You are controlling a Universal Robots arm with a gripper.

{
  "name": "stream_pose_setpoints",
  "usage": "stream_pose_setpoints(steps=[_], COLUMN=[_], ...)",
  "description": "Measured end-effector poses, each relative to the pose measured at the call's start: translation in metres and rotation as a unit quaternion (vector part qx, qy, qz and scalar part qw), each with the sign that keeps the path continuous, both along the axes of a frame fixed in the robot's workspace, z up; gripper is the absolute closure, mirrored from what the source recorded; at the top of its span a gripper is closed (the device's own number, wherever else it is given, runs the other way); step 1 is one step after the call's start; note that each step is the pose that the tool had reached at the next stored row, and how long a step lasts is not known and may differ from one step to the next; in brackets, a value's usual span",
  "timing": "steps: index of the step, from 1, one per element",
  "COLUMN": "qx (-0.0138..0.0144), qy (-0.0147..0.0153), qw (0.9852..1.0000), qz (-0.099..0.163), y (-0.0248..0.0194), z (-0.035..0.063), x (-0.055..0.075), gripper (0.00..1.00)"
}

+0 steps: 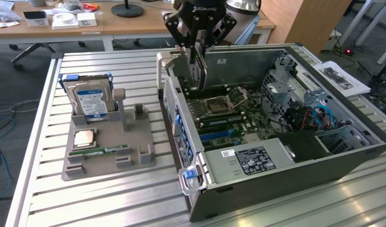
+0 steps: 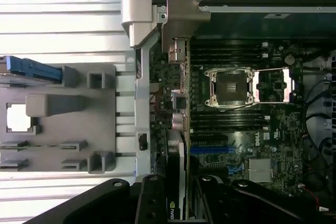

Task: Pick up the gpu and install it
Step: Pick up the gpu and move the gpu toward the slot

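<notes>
Claw point(image 2: 181, 195) is clamping the gpu point(image 2: 177, 153) edge-on, jaws partly closed on it, hanging above the open case point(image 1: 344, 158). Best bet, I judge: keeping the card upright, squared over the motherboard point(image 2: 239, 111) slot.

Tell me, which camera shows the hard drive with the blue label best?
The exterior view: the hard drive stands upright in the grey holder, its blue label facing the camera. The wrist view shows its blue top edge from above.

Bkgd: wood desk point(image 1: 136, 24); grey carpet floor point(image 1: 16, 81); wood cabinet point(image 1: 306, 21)
</notes>
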State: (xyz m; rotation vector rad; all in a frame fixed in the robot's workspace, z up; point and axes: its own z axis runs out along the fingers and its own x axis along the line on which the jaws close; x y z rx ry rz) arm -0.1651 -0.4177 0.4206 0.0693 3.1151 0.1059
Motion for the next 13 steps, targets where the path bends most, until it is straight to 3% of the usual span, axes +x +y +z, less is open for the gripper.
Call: stream_pose_setpoints(steps=[13], qx=[0.0084], qy=[0.0000], qw=[1.0000], qz=[0.000], y=[0.0000], z=[0.0000], x=[0.052], gripper=[0.73])
